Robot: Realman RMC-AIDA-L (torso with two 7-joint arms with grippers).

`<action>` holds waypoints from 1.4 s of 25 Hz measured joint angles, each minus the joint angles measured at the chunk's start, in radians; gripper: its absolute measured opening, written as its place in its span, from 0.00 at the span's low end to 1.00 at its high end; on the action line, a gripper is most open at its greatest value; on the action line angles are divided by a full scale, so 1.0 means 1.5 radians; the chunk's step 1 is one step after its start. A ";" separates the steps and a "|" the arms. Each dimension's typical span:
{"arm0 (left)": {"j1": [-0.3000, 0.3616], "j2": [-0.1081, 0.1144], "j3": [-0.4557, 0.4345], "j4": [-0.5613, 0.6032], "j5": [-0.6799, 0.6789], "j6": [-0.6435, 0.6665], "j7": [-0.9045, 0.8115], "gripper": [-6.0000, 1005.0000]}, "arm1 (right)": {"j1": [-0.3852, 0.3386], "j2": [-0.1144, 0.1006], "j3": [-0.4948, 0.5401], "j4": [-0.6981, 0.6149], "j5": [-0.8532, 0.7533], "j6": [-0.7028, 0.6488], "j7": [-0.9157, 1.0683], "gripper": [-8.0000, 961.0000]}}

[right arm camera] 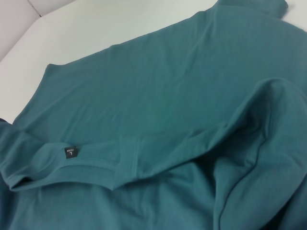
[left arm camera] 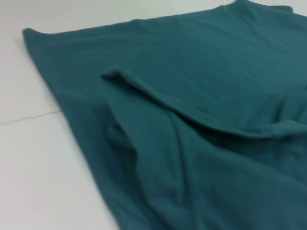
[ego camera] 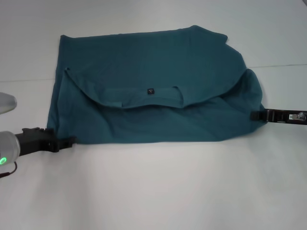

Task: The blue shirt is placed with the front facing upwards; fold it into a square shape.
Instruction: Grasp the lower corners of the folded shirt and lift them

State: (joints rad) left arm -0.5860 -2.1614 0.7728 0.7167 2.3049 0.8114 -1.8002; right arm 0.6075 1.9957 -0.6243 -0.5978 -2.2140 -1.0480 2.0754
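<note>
Shirt: the shirt lies flat on the white table, folded over on itself, plain side up, spread between the two grippers.
Collar: the collar curves across the middle, its dark tag facing up.
Left gripper: the left gripper sits low at the shirt's near corner, touching the hem; whether its fingers pinch cloth cannot be told.
Right gripper: the right gripper meets the opposite bunched edge; its fingers are closed on the cloth.

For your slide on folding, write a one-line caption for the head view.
Blue shirt folded once on the white table, left pincer and right pincer at its near corners.
</note>
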 joint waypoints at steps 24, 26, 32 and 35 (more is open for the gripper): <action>-0.013 0.000 0.010 -0.003 0.045 -0.011 -0.034 0.08 | 0.000 0.001 -0.001 -0.001 0.000 0.002 -0.001 0.04; -0.014 0.000 0.011 -0.003 0.045 -0.011 -0.034 0.05 | 0.000 0.001 -0.001 -0.001 0.000 0.002 -0.001 0.04; -0.008 0.000 0.015 0.023 0.045 0.022 -0.038 0.01 | 0.000 0.001 -0.001 -0.005 0.004 0.000 -0.003 0.04; -0.001 0.001 0.011 0.042 0.045 0.044 -0.048 0.01 | -0.001 0.000 0.000 -0.007 0.009 -0.010 -0.009 0.04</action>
State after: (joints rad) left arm -0.5878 -2.1602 0.7890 0.7802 2.3732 0.8768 -1.8727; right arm 0.6053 1.9954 -0.6249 -0.6085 -2.2007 -1.0635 2.0619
